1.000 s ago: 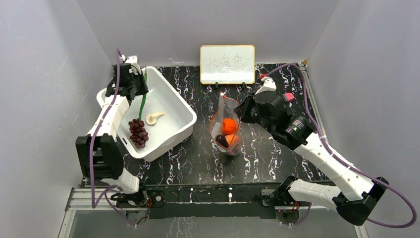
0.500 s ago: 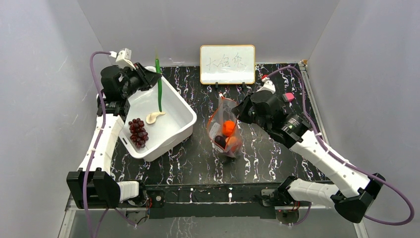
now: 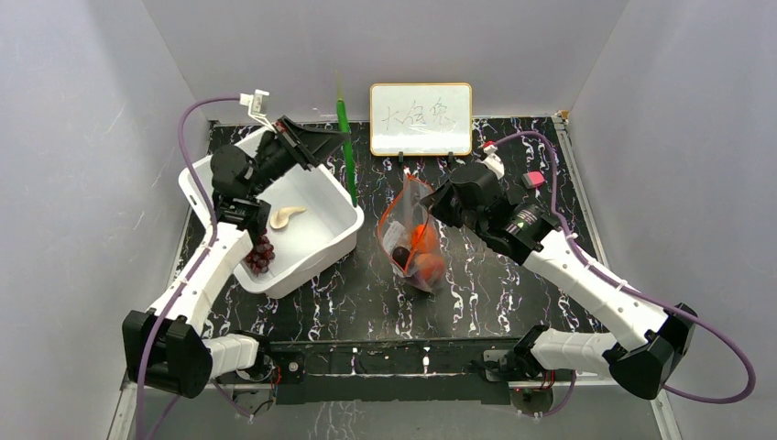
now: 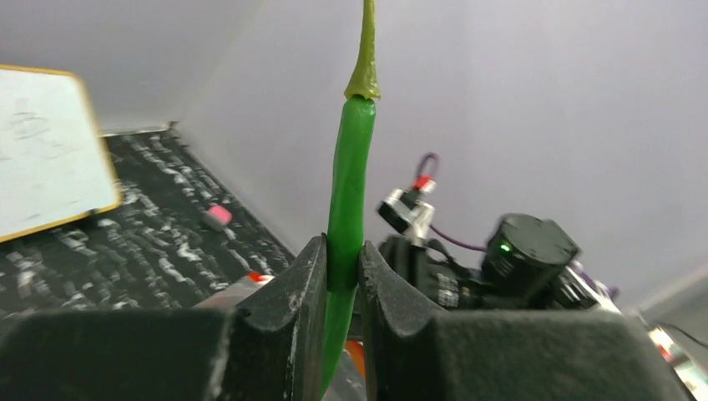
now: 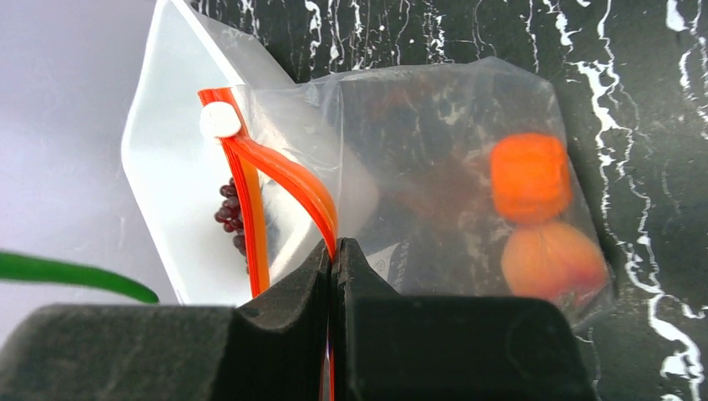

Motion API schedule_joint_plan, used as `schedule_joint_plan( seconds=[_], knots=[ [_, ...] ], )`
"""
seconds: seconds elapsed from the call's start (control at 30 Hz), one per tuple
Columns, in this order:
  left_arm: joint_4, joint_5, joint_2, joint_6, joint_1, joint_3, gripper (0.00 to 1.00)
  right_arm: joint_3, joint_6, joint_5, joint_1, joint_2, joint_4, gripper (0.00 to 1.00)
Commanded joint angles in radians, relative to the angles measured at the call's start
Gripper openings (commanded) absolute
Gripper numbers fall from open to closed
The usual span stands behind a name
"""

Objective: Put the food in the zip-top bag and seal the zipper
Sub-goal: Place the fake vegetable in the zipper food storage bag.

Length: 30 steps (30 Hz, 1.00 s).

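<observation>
Left claw (image 4: 342, 261): I pinch a green chili (image 4: 351, 184) on the upper half of its body, stem up, in the air at 1 o'clock of the white bin (image 3: 322, 194).

Right claw (image 5: 334, 251): pressed together on the zipper (image 5: 284, 171) of the zip-top bag (image 5: 434, 159); the two strips are parted.

The bag stands at the middle of the desk (image 3: 495, 293), at 3 o'clock of the bin.

In the bag: two orange fruits (image 5: 530, 177) and a dark piece (image 3: 400, 254), too blurred to identify.

In the bin: grape bunch (image 3: 259, 254), whitish piece (image 3: 286, 216).
</observation>
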Motion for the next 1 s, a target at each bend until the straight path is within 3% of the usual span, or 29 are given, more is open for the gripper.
schedule_joint_plan(
  seconds=[0.0, 0.4, 0.7, 0.97],
  knots=[
    [0.367, -0.028, 0.015, -0.088, -0.114, -0.028, 0.00, 0.044, 0.108, 0.026, -0.005, -0.006, 0.096, 0.00],
    [0.520, -0.103, 0.113, 0.059, -0.330, -0.074, 0.00, 0.047, 0.161, 0.015, -0.005, -0.043, 0.127, 0.00],
    [0.621, -0.068, 0.152, 0.174, -0.376, -0.168, 0.00, 0.052, 0.167, -0.007, -0.005, -0.059, 0.154, 0.00],
    [0.567, -0.051, 0.147, 0.225, -0.389, -0.202, 0.00, 0.050, 0.174, 0.000, -0.006, -0.059, 0.166, 0.00]
  ],
)
